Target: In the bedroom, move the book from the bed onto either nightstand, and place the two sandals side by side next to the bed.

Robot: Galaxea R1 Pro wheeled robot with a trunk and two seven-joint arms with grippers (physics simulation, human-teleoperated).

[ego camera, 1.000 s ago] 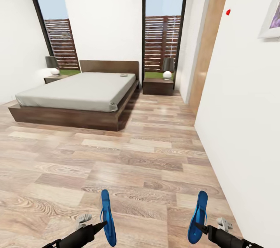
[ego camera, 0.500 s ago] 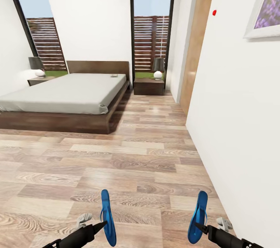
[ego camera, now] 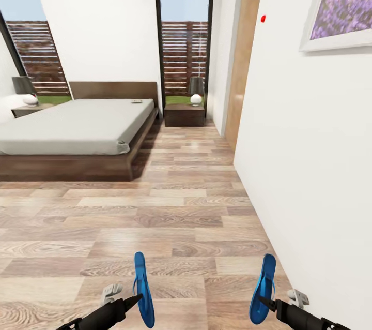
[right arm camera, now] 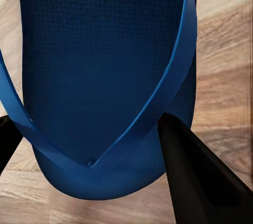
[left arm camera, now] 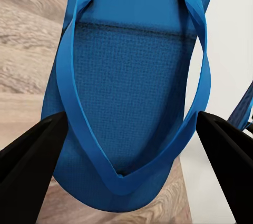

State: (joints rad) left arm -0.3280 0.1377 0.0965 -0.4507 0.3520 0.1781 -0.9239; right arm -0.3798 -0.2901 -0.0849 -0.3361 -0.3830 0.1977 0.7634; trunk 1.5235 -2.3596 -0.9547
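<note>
Each of my grippers holds one bright blue sandal above the wood floor. In the head view my left gripper (ego camera: 135, 300) is shut on the left sandal (ego camera: 143, 288) and my right gripper (ego camera: 262, 300) is shut on the right sandal (ego camera: 263, 287). The wrist views show each sandal (left arm camera: 132, 87) (right arm camera: 100, 66) clamped at its edges between dark fingers (left arm camera: 31, 155) (right arm camera: 195, 166). The bed (ego camera: 67, 167) stands far ahead at the left. A small book (ego camera: 136, 101) lies on its mattress near the headboard. One nightstand (ego camera: 184, 114) sits to the bed's right, another nightstand (ego camera: 26, 109) to its left.
A white wall (ego camera: 310, 164) with a purple picture (ego camera: 343, 4) runs close along my right side. A lamp (ego camera: 196, 91) stands on the right nightstand. Tall windows (ego camera: 185, 40) line the far wall. Open plank floor (ego camera: 170, 206) stretches between me and the bed.
The whole picture has shifted left and the room looks no nearer, so the camera has turned right. Both sandals stay held in the same place relative to my arms.
</note>
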